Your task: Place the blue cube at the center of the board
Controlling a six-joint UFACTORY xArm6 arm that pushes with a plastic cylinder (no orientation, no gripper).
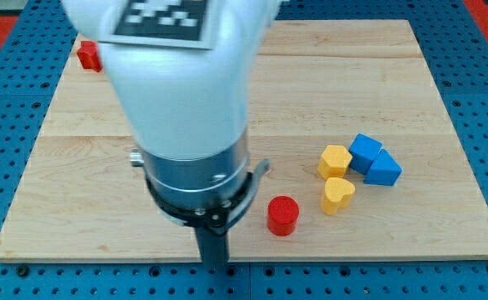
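red cylinder [282,215], yellow heart [337,194], yellow block [334,160] (hexagonal), red block [88,55], blue triangle [384,169]

The wooden board [444,100] carries two blue blocks [365,152], two yellow blocks [335,161], a red cylinder [282,215] and a red block [88,55].

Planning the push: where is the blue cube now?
The blue cube sits toward the view's right on the board, touching the blue triangular block and beside the yellow block.

Pale wooden board [327,92] on blue perforated table [11,75].
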